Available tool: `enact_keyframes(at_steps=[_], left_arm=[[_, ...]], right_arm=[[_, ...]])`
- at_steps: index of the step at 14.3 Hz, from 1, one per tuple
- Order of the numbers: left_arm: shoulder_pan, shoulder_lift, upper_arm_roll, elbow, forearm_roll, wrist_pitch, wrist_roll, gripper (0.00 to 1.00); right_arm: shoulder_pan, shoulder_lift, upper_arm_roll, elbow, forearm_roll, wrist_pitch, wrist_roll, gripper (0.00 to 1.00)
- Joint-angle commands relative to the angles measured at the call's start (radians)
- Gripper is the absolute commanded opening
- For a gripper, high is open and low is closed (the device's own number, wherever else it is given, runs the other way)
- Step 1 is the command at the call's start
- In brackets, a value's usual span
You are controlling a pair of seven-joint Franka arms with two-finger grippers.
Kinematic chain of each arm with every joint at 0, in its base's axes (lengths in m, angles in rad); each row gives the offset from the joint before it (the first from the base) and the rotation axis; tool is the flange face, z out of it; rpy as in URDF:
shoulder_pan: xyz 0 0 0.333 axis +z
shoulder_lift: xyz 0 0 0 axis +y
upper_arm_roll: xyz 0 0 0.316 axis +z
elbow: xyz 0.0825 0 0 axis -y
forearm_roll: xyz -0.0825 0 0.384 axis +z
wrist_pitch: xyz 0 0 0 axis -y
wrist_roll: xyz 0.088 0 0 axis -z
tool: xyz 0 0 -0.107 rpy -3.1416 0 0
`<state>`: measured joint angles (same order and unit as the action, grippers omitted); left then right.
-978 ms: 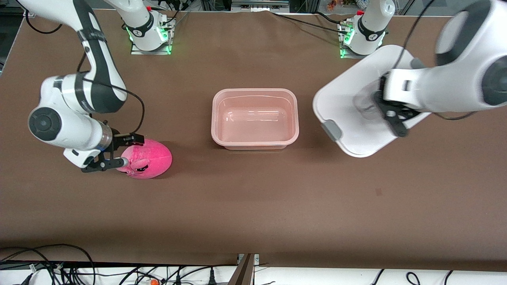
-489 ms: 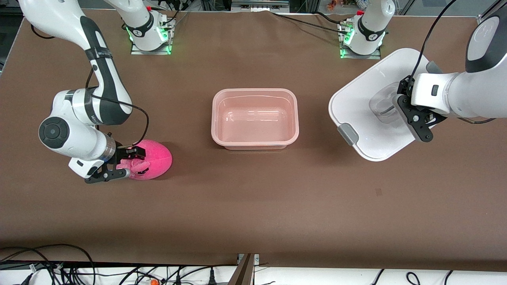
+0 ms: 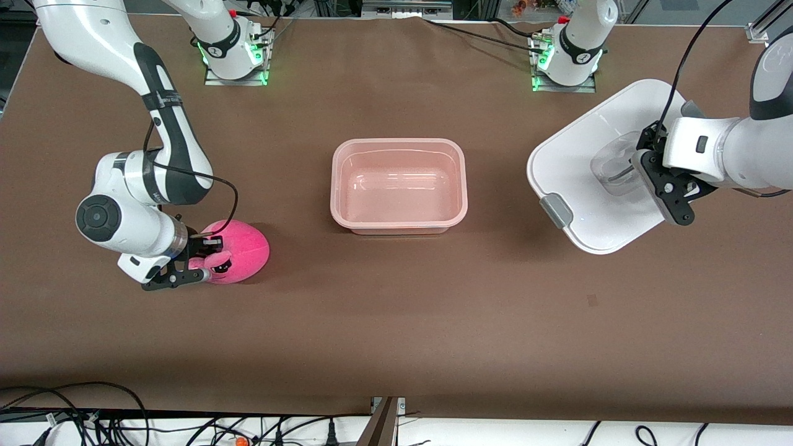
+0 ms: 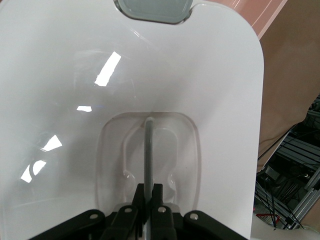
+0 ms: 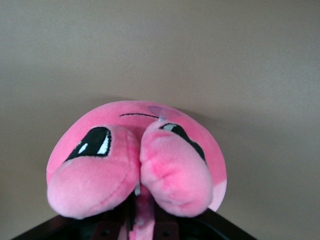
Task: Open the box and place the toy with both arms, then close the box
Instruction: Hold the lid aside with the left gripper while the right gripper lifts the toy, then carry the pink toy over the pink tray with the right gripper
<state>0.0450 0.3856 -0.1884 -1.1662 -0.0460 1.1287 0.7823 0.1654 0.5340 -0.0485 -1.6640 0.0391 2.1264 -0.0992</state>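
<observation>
The pale pink box stands open and empty at the table's middle. Its white lid is tilted over the left arm's end of the table, a grey clip on its edge. My left gripper is shut on the lid's grey handle bar in the clear recess. The hot-pink plush toy sits on the table toward the right arm's end. My right gripper is shut on the toy's face side; in the right wrist view the toy bulges around the fingers.
The brown table lies between the toy, the box and the lid. Both arm bases stand at the table's edge farthest from the front camera. Cables hang along the edge nearest that camera.
My left gripper has carried the lid farther from the box. My right gripper has slid onto the toy and shut on its face side.
</observation>
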Motion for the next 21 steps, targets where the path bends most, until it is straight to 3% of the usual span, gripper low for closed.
enact_keyframes(at_steps=[1,7,10,12,16,21], left_arm=[[-0.002,0.004,-0.009,0.025,0.015,-0.024,0.023,0.0],[0.009,0.003,-0.008,0.017,0.011,-0.03,0.023,0.0],[0.007,0.003,-0.009,0.017,0.014,-0.046,0.025,0.0],[0.009,0.003,-0.008,0.017,0.009,-0.046,0.026,0.0],[0.007,0.003,-0.008,0.017,0.006,-0.046,0.026,0.0],[0.006,0.003,-0.008,0.016,0.006,-0.046,0.026,0.0]], right_arm=[[-0.007,-0.017,0.006,-0.007,0.01,0.003,-0.031,0.0],[0.022,-0.081,0.016,0.143,0.008,-0.25,-0.194,0.0],[0.104,-0.077,0.027,0.32,0.001,-0.492,-0.295,0.0],[0.16,-0.075,0.061,0.369,0.004,-0.591,-0.391,0.0],[0.246,-0.082,0.173,0.4,-0.01,-0.596,-0.487,0.0],[0.468,-0.054,0.185,0.426,-0.091,-0.539,-0.468,0.0]])
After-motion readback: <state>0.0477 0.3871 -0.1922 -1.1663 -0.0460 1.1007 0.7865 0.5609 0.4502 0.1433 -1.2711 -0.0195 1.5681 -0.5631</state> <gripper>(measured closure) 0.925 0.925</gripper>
